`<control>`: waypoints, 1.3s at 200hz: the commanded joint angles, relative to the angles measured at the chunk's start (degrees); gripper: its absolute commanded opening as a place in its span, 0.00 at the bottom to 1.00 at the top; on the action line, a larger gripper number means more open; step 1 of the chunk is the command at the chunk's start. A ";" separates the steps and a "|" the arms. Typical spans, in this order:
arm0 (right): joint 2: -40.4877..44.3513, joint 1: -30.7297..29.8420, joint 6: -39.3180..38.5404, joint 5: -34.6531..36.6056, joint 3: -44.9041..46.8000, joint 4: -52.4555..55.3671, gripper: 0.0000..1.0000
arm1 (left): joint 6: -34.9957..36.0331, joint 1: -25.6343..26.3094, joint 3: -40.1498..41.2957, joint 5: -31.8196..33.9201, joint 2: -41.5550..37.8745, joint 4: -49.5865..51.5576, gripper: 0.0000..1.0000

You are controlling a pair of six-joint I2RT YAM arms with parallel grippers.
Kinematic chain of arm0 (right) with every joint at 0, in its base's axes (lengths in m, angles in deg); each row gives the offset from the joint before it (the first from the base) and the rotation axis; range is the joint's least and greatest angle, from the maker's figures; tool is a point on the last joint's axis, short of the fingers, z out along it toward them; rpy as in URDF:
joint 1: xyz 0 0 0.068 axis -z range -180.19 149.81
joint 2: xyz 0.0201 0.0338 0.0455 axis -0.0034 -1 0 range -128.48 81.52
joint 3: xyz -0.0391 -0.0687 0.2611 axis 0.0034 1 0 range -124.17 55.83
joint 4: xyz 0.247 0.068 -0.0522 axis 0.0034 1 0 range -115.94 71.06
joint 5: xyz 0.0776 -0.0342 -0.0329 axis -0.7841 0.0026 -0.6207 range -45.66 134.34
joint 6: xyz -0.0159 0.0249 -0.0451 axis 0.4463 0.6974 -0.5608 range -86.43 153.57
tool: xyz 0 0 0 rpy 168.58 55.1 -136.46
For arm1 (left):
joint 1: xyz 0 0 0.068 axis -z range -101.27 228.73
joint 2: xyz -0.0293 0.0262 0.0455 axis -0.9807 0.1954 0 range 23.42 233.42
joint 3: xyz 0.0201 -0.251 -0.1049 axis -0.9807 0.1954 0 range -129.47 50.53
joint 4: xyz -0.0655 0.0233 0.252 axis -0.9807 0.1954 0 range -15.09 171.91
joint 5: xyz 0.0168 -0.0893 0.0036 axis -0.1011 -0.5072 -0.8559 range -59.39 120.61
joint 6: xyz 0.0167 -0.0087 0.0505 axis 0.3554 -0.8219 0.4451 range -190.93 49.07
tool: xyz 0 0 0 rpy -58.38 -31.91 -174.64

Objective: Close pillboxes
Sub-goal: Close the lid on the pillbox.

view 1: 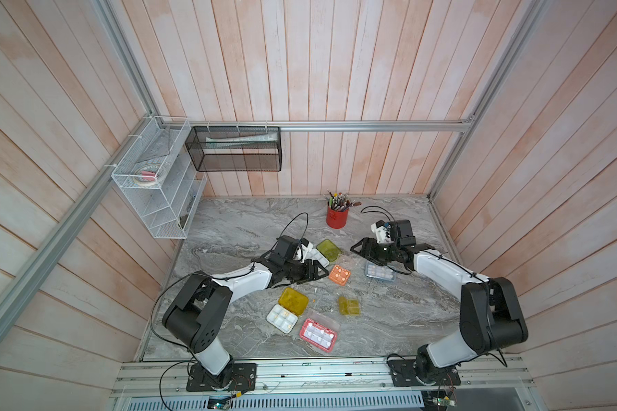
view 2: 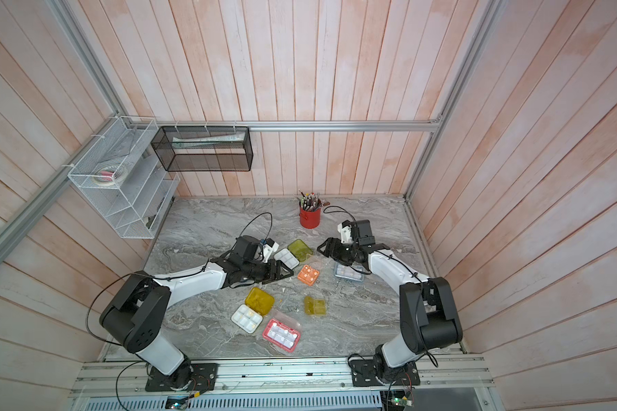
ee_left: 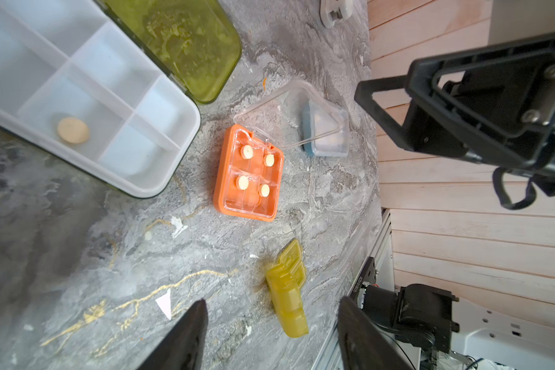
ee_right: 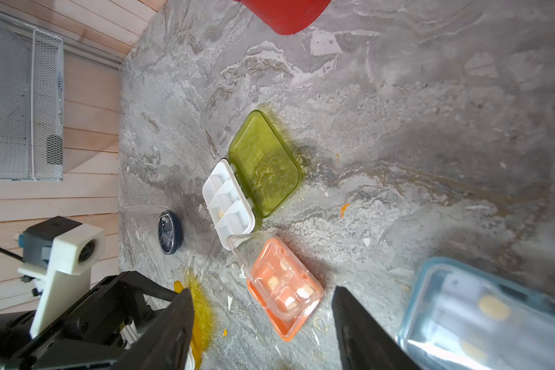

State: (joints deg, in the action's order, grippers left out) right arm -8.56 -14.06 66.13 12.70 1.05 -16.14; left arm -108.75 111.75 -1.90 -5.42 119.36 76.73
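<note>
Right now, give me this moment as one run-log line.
left claw: open, empty, facing orange pillbox | right claw: open, empty | orange pillbox lid: up | lime-olive pillbox: lid open flat

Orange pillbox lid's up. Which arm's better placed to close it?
Right, probably: the open left gripper sits beside the orange pillbox, but the right gripper hangs farther back, on the raised lid's side.

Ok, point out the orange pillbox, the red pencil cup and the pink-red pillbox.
orange pillbox [ee_left: 249, 173], left wrist view, middle of base.
red pencil cup [view 1: 336, 217], in a top view, outer wall.
pink-red pillbox [view 1: 317, 335], in a top view, compartment tray.
</note>
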 commanded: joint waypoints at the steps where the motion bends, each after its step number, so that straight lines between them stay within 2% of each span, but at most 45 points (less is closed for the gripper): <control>1: -2.48 0.25 -1.40 -3.23 -2.60 -0.55 0.70 | -0.31 0.25 -2.05 -1.66 1.64 -2.54 0.66; 110: -6.88 -2.40 0.56 -9.64 -4.88 -3.71 0.70 | -1.73 1.70 -3.29 -2.82 6.32 -5.59 0.65; 260: -6.22 -6.92 3.35 -9.49 -3.90 -5.23 0.70 | -1.99 1.70 -0.77 -2.64 4.62 -6.71 0.65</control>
State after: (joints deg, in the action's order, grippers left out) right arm -15.20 -20.18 68.51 3.69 -2.69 -20.33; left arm -110.65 113.30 -3.47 -7.13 124.98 71.62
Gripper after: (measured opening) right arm 0.705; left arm 0.653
